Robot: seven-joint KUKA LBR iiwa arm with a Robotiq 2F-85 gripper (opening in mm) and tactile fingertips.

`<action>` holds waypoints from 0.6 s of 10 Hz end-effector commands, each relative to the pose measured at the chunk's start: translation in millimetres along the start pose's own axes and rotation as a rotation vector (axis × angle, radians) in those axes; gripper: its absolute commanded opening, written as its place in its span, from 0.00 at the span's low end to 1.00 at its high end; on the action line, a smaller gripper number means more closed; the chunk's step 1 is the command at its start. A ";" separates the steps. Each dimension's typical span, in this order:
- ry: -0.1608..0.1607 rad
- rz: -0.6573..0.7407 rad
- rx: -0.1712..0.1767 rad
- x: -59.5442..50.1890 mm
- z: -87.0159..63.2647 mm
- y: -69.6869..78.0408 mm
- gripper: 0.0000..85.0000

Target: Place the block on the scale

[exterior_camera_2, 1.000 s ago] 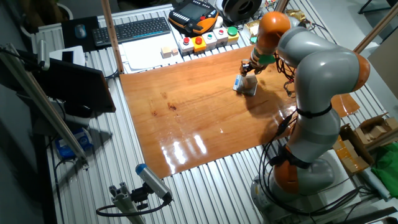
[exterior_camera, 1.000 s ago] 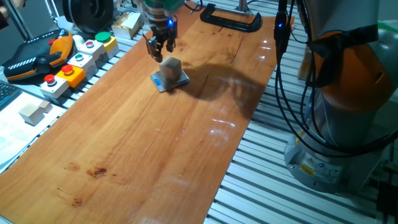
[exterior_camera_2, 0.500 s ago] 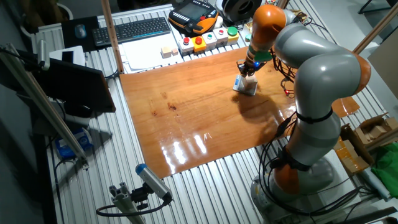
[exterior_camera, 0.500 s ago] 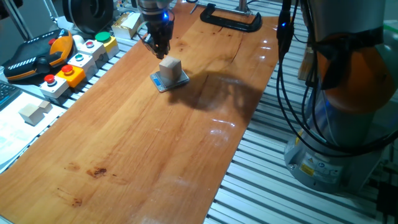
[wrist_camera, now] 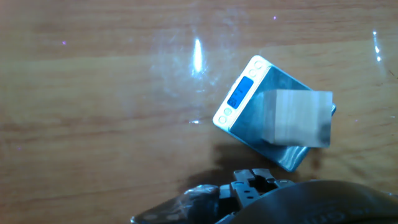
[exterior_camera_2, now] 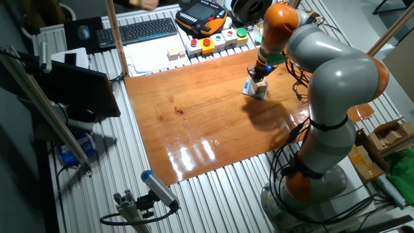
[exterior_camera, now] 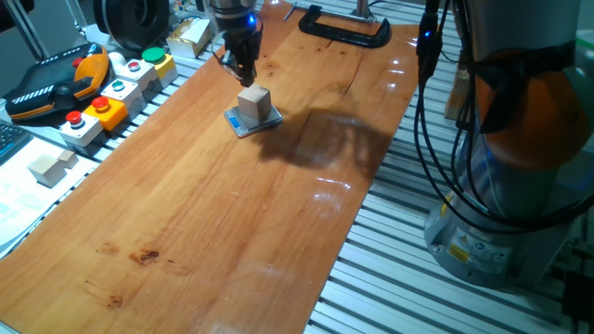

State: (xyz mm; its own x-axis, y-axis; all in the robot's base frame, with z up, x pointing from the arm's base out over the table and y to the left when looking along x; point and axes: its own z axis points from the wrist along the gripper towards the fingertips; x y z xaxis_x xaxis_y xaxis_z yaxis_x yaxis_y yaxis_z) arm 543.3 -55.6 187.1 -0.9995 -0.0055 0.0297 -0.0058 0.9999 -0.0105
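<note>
The block point(exterior_camera: 254, 102) is a light tan wooden cube that sits on the scale point(exterior_camera: 238, 124), a thin silver-grey plate on the far part of the wooden table. My gripper point(exterior_camera: 244, 74) hangs just behind and above the block, apart from it, fingers together and empty. The other fixed view shows the block point(exterior_camera_2: 259, 85) on the scale point(exterior_camera_2: 248, 89) below the gripper point(exterior_camera_2: 260, 70). In the hand view the block point(wrist_camera: 297, 118) covers the right part of the scale point(wrist_camera: 244, 93), and the shut fingers point(wrist_camera: 254, 182) show at the bottom edge.
Button boxes point(exterior_camera: 111, 93) and a teach pendant point(exterior_camera: 56, 83) stand along the table's left edge, with a pale joined block pair point(exterior_camera: 51, 167) on paper. A black clamp point(exterior_camera: 343, 32) lies at the far end. The robot base point(exterior_camera: 520, 186) stands to the right.
The gripper's fingers were open beside the block one second ago and are now together. The hand has shifted slightly behind the block. The block has stayed on the scale.
</note>
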 end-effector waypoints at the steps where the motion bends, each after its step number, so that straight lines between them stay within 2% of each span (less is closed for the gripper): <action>1: 0.004 -0.008 0.002 3.3 -0.5 1.5 0.01; 4: -0.011 -0.030 0.011 15.6 1.1 11.4 0.01; 6: -0.022 -0.044 0.015 17.9 0.5 11.4 0.01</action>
State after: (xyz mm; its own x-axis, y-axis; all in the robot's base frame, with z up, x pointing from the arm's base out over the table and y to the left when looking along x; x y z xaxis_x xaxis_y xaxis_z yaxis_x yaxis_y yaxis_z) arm 525.2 -44.3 186.9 -0.9988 -0.0487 0.0080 -0.0489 0.9985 -0.0239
